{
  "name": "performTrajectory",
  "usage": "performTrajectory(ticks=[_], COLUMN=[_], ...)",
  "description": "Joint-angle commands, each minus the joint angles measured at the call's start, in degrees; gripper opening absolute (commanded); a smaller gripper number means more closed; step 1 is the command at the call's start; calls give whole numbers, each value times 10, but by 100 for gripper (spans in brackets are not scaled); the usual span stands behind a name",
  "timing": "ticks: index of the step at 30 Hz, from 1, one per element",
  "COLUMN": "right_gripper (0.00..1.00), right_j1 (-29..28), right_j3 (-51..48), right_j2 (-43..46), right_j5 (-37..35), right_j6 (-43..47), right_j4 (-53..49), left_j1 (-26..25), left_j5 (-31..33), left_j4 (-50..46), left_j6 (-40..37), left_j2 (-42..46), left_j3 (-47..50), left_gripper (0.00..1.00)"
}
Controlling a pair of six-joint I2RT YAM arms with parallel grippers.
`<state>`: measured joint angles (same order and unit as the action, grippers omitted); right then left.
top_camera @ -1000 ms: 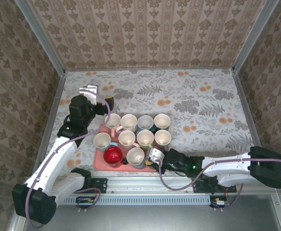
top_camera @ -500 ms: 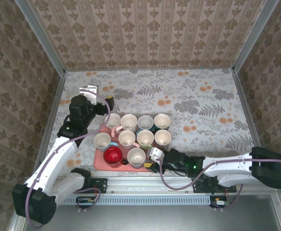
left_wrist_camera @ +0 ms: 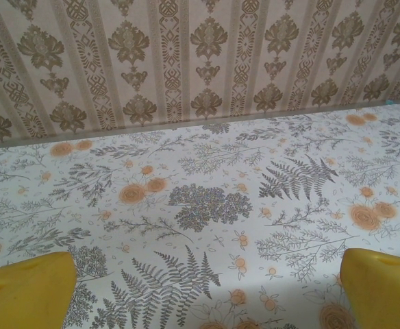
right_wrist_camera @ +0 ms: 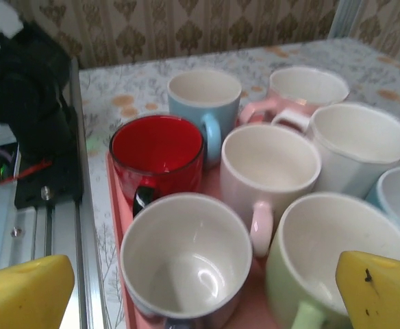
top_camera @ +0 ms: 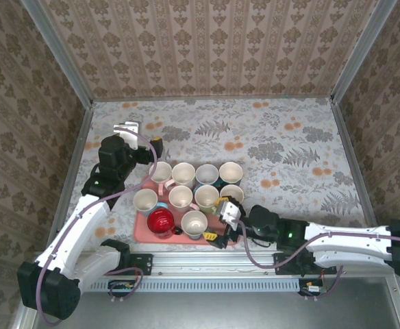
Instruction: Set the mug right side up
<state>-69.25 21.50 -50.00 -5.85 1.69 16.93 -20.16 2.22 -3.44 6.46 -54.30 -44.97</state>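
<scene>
– On the tray [top_camera: 142, 233], near row: where is the mug [top_camera: 194, 222], and how does it lie from the fingers?
– The mug stands mouth up, long axis vertical, just right of the red mug [top_camera: 161, 221]. In the right wrist view it sits ahead of and below the right fingers [right_wrist_camera: 22, 291], between the two tips and untouched.
– State of the fingers?
– Right fingers released, spread wide, grasping nothing. Left fingers [left_wrist_camera: 25, 288] likewise spread and empty, over bare counter [left_wrist_camera: 207, 205] off the tray's far left corner. The right arm is the nearer.
– Change from one second ago?
– Then the right fingers lay close against the mug's right side, by the tray's front edge. Now they stand apart from it, shifted toward the second row. The left arm is unchanged. Judged from this, the turning looks done, and what remains is a clear retreat.
</scene>
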Motion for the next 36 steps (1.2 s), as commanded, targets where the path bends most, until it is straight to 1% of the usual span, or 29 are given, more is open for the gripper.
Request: performTrajectory(ticks=[1,5,7,9,11,12,13,14,17,19,20,22,23,25,28,31,32,33,36], right_gripper=[100,100,100,100,100,100,100,100,100,100,100,100,100,100,100,100,100,100,100], right_j1=[26,97,142,175,203,207,209,210,220,234,247,278,298,331,394,456,475,490,536], right_j3=[82,192,244,289,337,353,367,371,366,382,393,403,401,387,335,275,254,234,173], right_j2=[15,-22,-45,-66,-89,-97,-105,-111,-113,-121,-127,-137,-140,-146,-148,-150,-152,-157,-180], right_j5=[-24,-26,-25,-23,-54,-88,-140,-171,-191,-208,-217,-214,-210,-234,-226,-184,-169,-170,-171], right_j6=[-3,-31,-55,-58,-61,-69,-82,-81,-40,-23,-20,-5,11,7,8,-7,-2,-2,-16], right_j4=[-94,-169,-196,-223,-255,-263,-271,-259,-207,-211,-223,-237,-239,-227,-173,-123,-109,-91,-37], left_j1=[-1,-1,0,1,2,4,6,10,39,63,84,126,145,178,205,207,207,206,203], left_j5=[9,21,42,68,87,91,93,96,120,166,172,159,144,125,135,139,135,131,124], left_j4=[1,-1,0,2,24,38,52,61,89,106,109,117,130,165,217,291,320,316,417], left_j6=[-3,-15,-20,-27,-49,-61,-75,-90,-119,-115,-108,-91,-81,-60,-13,-1,-8,-9,-28], left_j2=[-6,-16,-17,-12,-6,-3,-3,-7,-35,-54,-61,-69,-77,-99,-151,-195,-209,-212,-234], left_j3=[2,-2,-2,1,22,33,45,53,76,92,100,112,121,140,168,196,202,197,219], left_gripper=[100,100,100,100,100,100,100,100,100,100,100,100,100,100,100,100,100,100,100])
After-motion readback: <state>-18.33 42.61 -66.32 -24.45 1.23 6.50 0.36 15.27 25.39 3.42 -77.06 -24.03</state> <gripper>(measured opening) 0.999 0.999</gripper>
